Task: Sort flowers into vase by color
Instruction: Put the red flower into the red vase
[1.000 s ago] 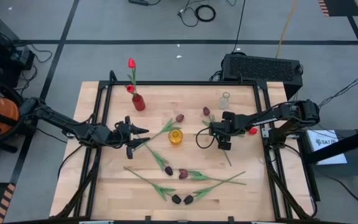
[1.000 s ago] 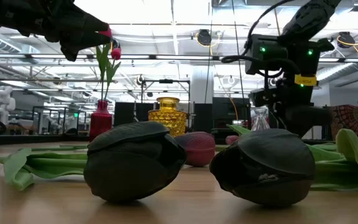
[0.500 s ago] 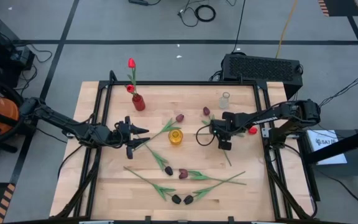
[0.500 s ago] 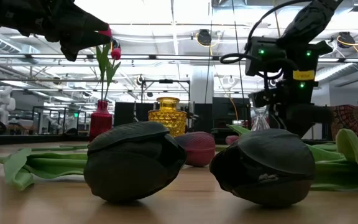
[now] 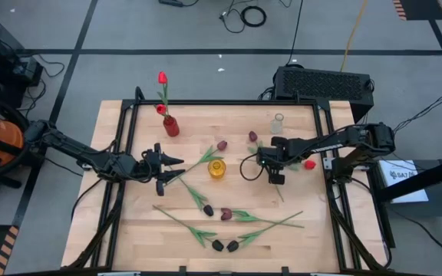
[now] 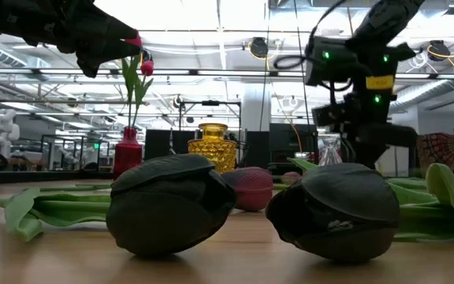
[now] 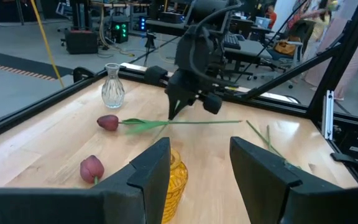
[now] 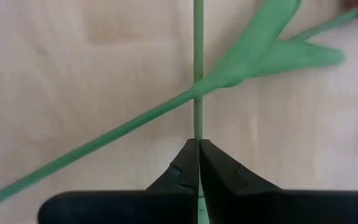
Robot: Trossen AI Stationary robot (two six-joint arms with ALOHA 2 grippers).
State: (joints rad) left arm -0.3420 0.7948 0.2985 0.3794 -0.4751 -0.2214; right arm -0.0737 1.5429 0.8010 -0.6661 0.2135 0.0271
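Bright, even overhead light; ceiling glare in the low view, near tulip heads (image 6: 172, 201) blurred.

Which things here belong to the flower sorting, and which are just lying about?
Job:
- loose tulips on the table
- red vase with two red tulips
- yellow vase
- clear vase
- right gripper, fingers shut on a tulip stem
- left gripper, open, waiting

Lying about:
- black box behind the table
- cables on the floor

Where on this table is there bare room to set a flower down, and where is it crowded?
Bare wood lies along the left edge of the table, below the red vase, and between the red vase and the clear vase. The middle is crowded around the yellow vase, and tulips crowd the near edge.
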